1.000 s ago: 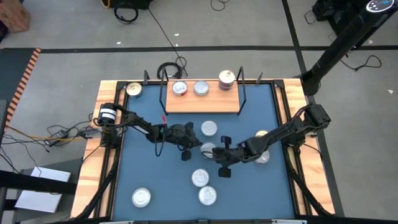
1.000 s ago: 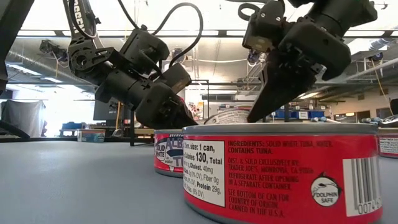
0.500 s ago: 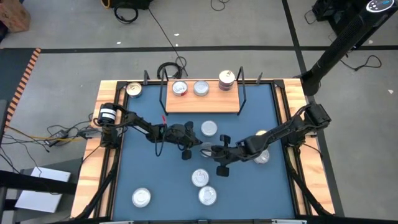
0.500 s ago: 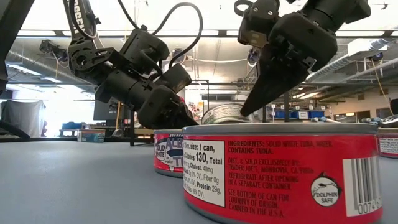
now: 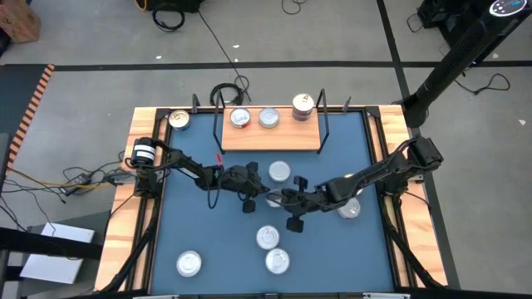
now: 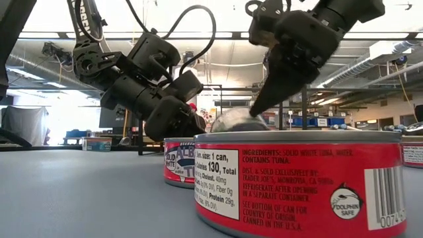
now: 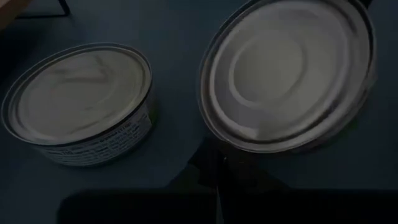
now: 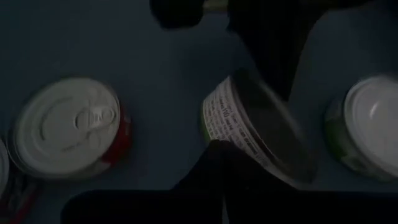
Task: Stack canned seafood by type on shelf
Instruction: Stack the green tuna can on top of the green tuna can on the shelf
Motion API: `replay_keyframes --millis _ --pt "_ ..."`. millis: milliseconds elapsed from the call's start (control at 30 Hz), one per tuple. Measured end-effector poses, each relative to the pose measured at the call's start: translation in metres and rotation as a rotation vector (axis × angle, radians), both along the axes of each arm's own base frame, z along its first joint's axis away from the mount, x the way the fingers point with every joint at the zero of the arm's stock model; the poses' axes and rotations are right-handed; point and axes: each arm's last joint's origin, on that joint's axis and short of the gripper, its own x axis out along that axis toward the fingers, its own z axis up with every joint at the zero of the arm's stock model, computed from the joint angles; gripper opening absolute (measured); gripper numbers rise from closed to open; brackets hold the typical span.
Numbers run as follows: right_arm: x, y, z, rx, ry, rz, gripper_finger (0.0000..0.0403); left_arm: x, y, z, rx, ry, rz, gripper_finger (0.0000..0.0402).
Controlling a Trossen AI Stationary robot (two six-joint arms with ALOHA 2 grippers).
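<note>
We see the blue table [image 5: 191, 232] with its wooden rim, and along its far edge the shelf [image 5: 270, 135], a pale board between black wire uprights carrying two silver-lidded tins [image 5: 253, 118] and, further right, a short stack of cans [image 5: 303, 107]. The left arm reaches in from the left edge and the right arm from the right, and their heads meet just in front of the shelf at mid-table. There a tilted tin [image 6: 236, 121] is lifted at an angle off the table, just beside a flat silver-lidded tin [image 5: 279, 171]. The left gripper [image 5: 259, 193] and right gripper [image 5: 287, 199] both crowd onto the tilted can from opposite sides; both pairs of fingers are shut, but we cannot tell which one truly has hold of it. Nearer the front lie loose tins: a red-labelled tuna can [image 6: 297, 182] closest to the low camera, another red one [image 6: 180, 162] behind it, a pair near the front centre [image 5: 271, 247], one at the front left [image 5: 189, 264], and a gold-lidded one [image 5: 179, 120] on the blue top in the far left corner.
</note>
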Motion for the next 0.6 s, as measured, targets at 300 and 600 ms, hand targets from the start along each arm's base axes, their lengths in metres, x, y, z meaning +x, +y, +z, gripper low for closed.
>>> replay_keyframes --millis 300,600 --pt "0.006 -0.009 0.007 -0.01 -0.029 -0.032 0.0004 0.001 -0.002 0.002 -0.012 -0.009 -0.039 0.0001" --pt "0.006 -0.011 0.005 -0.005 -0.008 -0.006 0.0014 -0.002 -0.002 0.016 0.048 -0.024 -0.061 0.0001"
